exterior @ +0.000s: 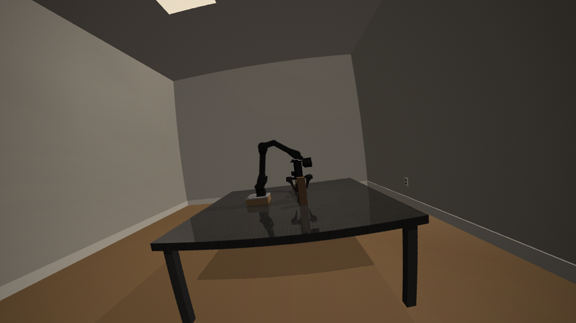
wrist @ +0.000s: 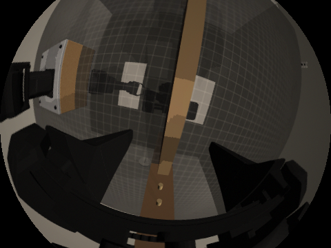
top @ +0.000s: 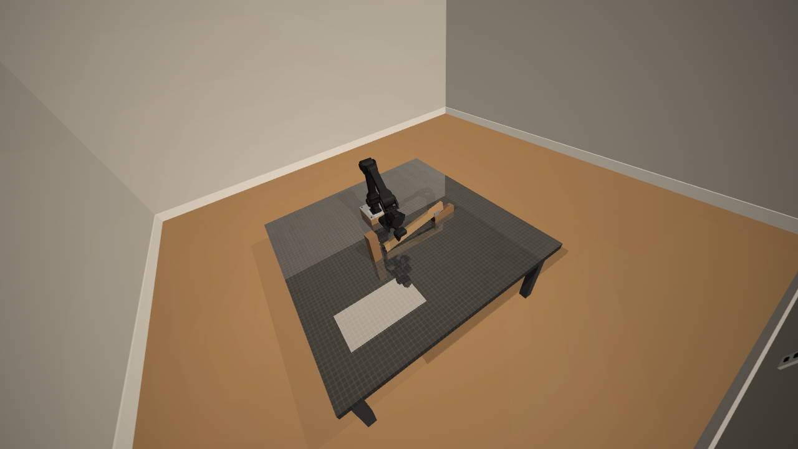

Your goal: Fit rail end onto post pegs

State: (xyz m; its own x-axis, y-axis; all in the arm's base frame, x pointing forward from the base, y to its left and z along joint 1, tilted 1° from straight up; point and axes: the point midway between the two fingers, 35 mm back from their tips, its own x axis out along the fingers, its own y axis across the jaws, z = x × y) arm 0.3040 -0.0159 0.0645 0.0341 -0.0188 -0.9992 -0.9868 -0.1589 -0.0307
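The long light wooden rail (top: 419, 222) (wrist: 193, 45) slopes down from the footboard block (top: 447, 209). Its far end is at the grey bracket (top: 436, 213); its near end is low, in front of the post. The upright brown post (top: 372, 247) (exterior: 302, 197) (wrist: 152, 211) has two pegs, an upper peg (wrist: 160, 186) and a lower peg (wrist: 158, 202), both bare and outside the rail. My gripper (top: 393, 239) (exterior: 301, 187) (wrist: 173, 140) points down, open and empty, with one finger on each side of the rail near its post end. The rail's end holes are hidden.
The arm's base block (top: 374, 221) (exterior: 258, 201) (wrist: 70, 79) stands on the table beside the rail. The post stands close to my fingers, just beyond the rail's near end. A pale rectangle (top: 373, 318) shows on the table (top: 474, 267) (exterior: 240, 227).
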